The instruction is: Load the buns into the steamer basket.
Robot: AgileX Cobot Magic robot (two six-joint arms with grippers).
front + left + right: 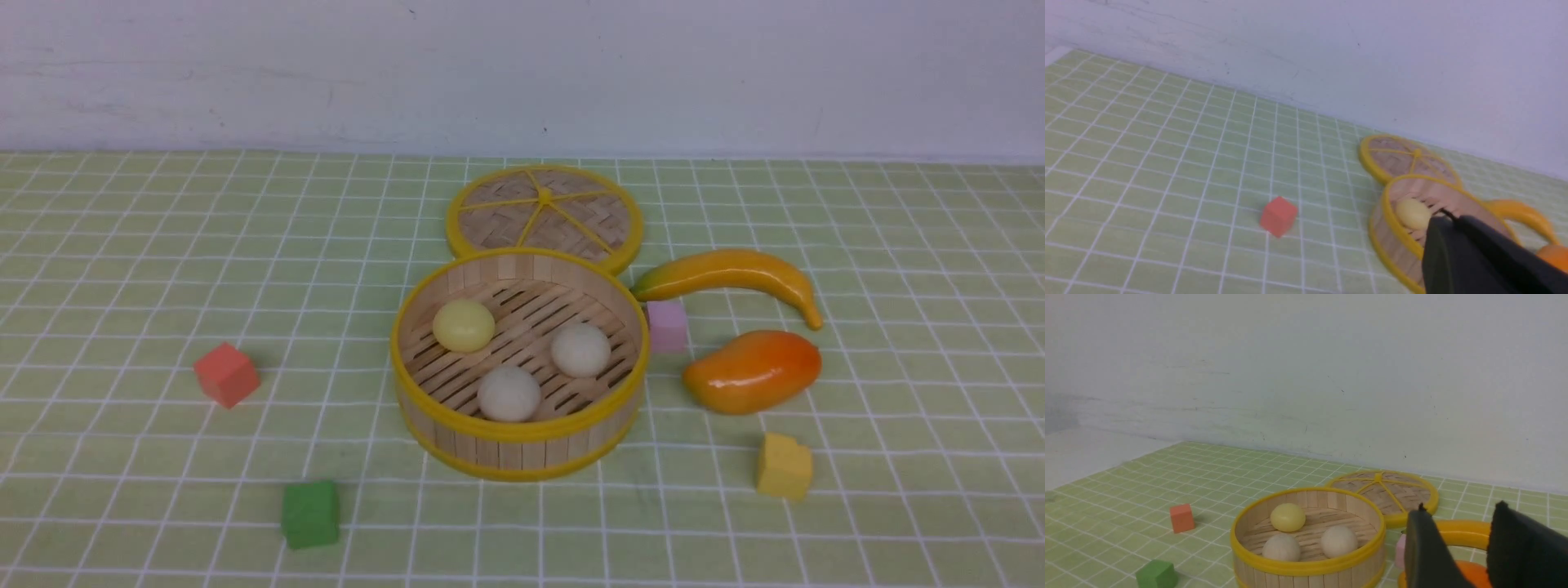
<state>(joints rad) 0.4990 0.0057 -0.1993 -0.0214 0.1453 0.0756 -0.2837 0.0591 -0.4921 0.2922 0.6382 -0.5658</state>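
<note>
Green-and-white checked cloth covers the surface (122, 269). From left to right in the front view:

1. Red cube (226, 374), alone on the cloth, well apart from the basket.
2. Green cube (310, 514), nearer the camera.
3. Steamer basket (522, 453), upright at centre. All 3 buns rest on its slatted floor: the pale yellow bun (463, 325) at the left rear, 1 off-white bun (509, 393) at the front, the other off-white bun (580, 349) at the right. None of them touches another.
4. Woven lid (544, 212), flat on the cloth just behind the basket, its near edge hidden by the basket rim.
5. Pink cube (667, 325), just beside the basket's right wall.
6. Banana (731, 278), behind the pink cube.
7. Mango (752, 371), in front of the banana.
8. Yellow cube (784, 466), nearest the camera on the right.

Neither arm appears in the front view. Left pincer (1453, 241): only a dark body is visible over the basket; its fingers are pressed together. Right pincer (1466, 535): fingers (1423, 547) spread, a gap between them, pinching nothing.
</note>
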